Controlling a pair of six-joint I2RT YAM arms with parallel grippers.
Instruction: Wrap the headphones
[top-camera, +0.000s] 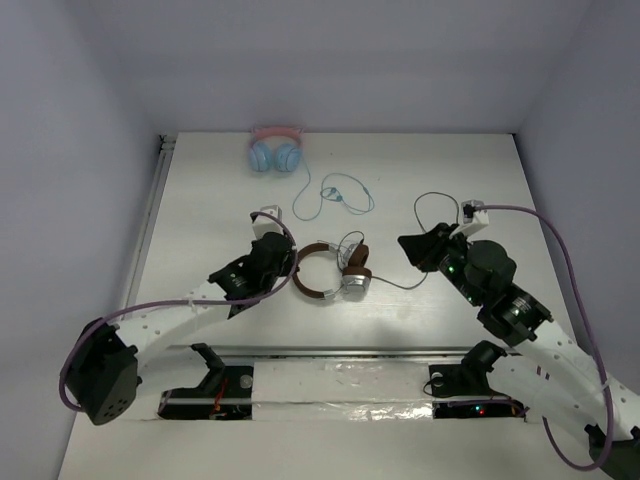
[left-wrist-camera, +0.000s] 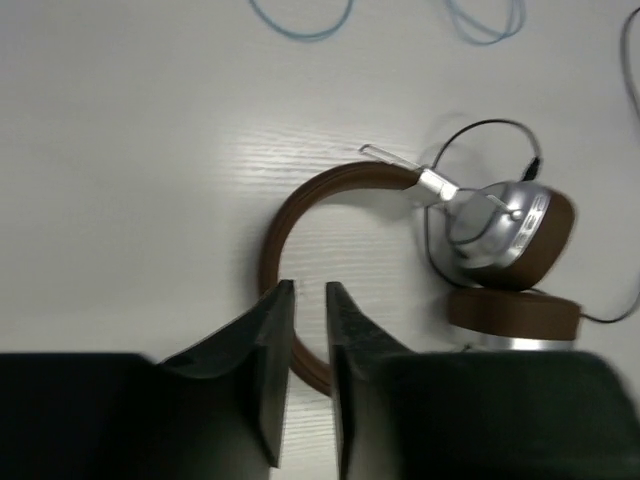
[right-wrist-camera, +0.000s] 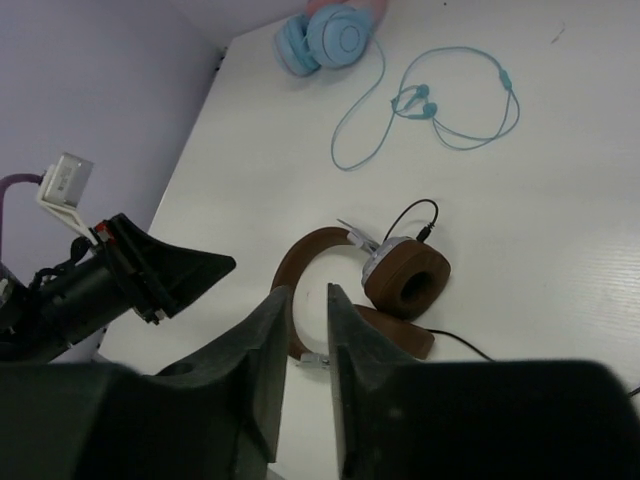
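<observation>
a: where do we see the headphones (top-camera: 330, 270)? and how much room is round them?

b: mid-table, between the two arms. the brown band lies flat as an open loop and both ear cups (top-camera: 355, 272) are folded together at its right end, one leaning on the other. bare table (top-camera: 200, 200) to the left, all the way out to the metal strip (top-camera: 155, 200) along that edge, but the left arm reaches in over it. there's also a bare stretch in front, down to the taped slot (top-camera: 340, 380) by the arm bases.

a: and the far side?

b: more crowded. the pink-and-blue headphones (top-camera: 274, 152) sit right at the far edge against the wall, and their blue cable (top-camera: 333, 195) curls toward the middle, near the brown band but apart from it. the thin dark cable (top-camera: 440, 205) loops out right, round the right gripper (top-camera: 412, 248).

a: grippers?

b: left gripper (left-wrist-camera: 308, 290) has its fingers drawn in to a thin slit, sitting over the lower-left arc of the band. the band crosses under the gap, and we can't tell if they touch. the right one is the same thin slit with nothing in it, up off the table, just right of the cups.

a: surface, room?

b: pale wood-grain top, with plain lilac walls (top-camera: 80, 120) on three sides.
</observation>
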